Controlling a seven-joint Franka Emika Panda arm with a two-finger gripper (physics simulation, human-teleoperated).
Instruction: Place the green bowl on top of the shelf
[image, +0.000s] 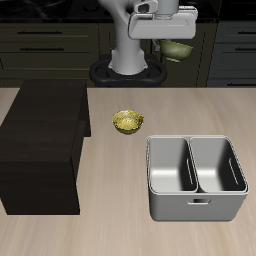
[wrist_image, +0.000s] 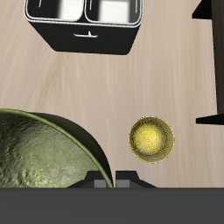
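No legible text, labels, brands, numbers or signs in either view. Surfaces checked: green bowl (wrist_image: 39, 153), yellow bowl (wrist_image: 151, 139), grey bin (image: 196, 178), dark shelf (image: 42, 140), desk (image: 120, 220). All bear plain finish, no markings.

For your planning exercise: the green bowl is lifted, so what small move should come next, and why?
Probably carry the green bowl sideways toward the shelf: the gripper holds it high near the robot's base, the shelf's flat top is bare, and the yellow bowl sits below.
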